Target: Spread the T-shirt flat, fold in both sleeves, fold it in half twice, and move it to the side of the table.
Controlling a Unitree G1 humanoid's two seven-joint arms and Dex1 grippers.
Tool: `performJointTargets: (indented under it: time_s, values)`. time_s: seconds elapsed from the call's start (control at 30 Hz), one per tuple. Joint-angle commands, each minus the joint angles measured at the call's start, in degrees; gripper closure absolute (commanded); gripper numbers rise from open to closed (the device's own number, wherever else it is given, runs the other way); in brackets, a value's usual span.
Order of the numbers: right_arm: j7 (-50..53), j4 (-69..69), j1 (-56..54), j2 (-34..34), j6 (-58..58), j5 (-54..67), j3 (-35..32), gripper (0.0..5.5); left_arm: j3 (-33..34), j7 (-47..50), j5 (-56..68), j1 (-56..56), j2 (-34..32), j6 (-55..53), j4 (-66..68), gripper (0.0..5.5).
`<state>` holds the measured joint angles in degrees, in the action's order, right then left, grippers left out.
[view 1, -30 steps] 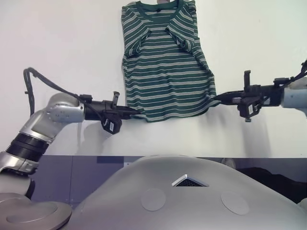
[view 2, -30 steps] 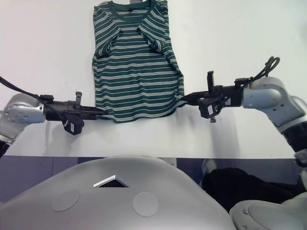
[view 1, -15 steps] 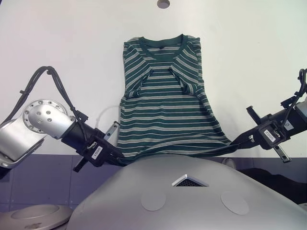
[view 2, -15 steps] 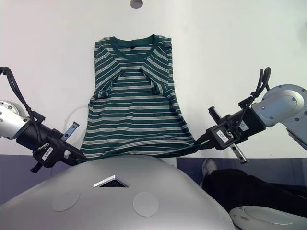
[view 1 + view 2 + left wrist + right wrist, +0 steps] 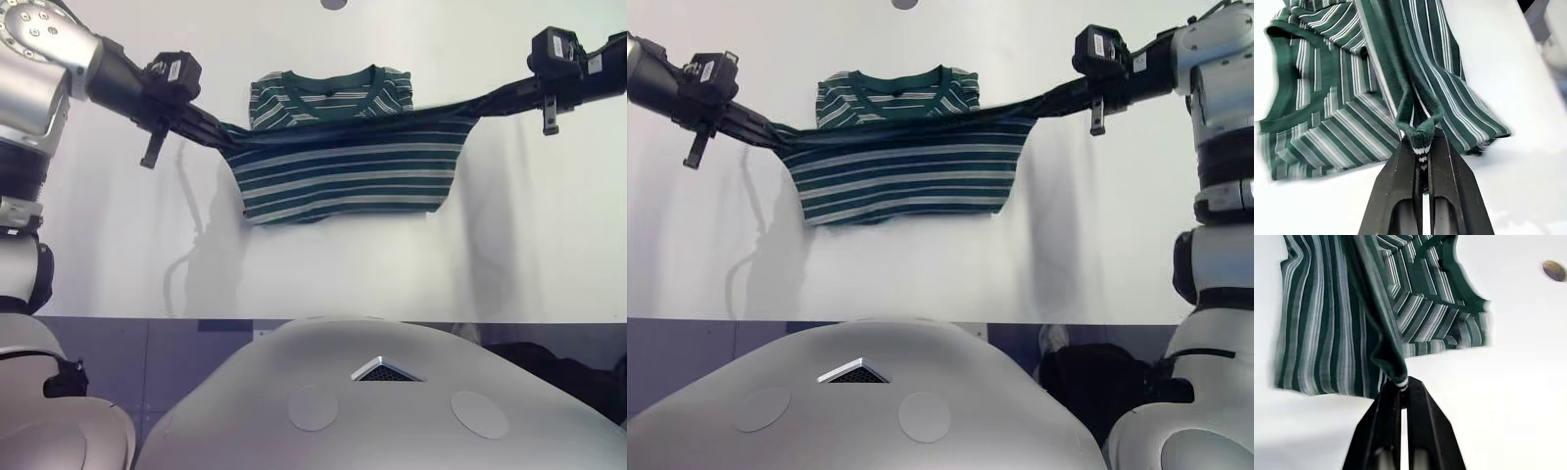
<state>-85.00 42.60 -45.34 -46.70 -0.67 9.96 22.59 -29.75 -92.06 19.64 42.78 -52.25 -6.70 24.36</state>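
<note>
The step in hand appears to be the first fold in half, with the hem being carried up to the collar (image 5: 328, 86). To do it well, both corners should travel level and the hem should stay taut, so the top layer comes down without a wrinkle. The hem should then be lowered square to the collar, and both corners released together. Sag in the middle is the risk, as is one corner landing ahead of the other and skewing the fold.

The left gripper (image 5: 217, 127) is clamped on one hem corner, out to the left of the collar. The right gripper (image 5: 480, 98) is pinched on the other corner, out to the right of it. The wrist views show a bunched knot of fabric caught at each pair of tips.

The T-shirt (image 5: 343, 176) is dark green with thin pale stripes. Its collar end lies flat on the table (image 5: 98, 245). The hem is stretched in a shallow curve just on the robot's side of the collar, and the doubled body hangs from it toward the robot. Slanted stripes beside the collar suggest the sleeves are folded in.
</note>
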Motion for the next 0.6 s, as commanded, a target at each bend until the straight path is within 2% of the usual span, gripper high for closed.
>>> performJointTargets:
  time_s: [0.03, 0.23, 0.4, 0.43, 0.6]
  values:
    - [7.79, 12.87, -6.86, 7.42, -7.50, -6.72, -0.57, 5.50, 2.53, 3.77, -6.72, 4.26, 8.11, 8.75, 13.86, 5.48]
    - [19.52, 25.27, -11.10, 13.89, -13.41, -16.17, -0.14, 5.50, 4.71, 14.42, -17.43, 10.20, 14.87, 20.89, 33.00, 5.48]
    - [26.39, 29.46, -12.21, 16.95, -11.47, -21.01, -0.56, 5.50, 5.95, 27.13, -24.72, 13.31, 18.01, 24.23, 42.15, 5.48]
    - [27.41, 29.86, -12.22, 17.63, -10.80, -21.38, -0.94, 5.19, 6.28, 29.18, -25.72, 13.39, 18.55, 24.10, 43.07, 5.19]
    - [39.58, 32.05, -12.24, 25.04, 4.78, -17.53, -8.71, 4.29, 6.55, 38.74, -30.41, 11.31, 21.70, 17.77, 46.34, 4.35]
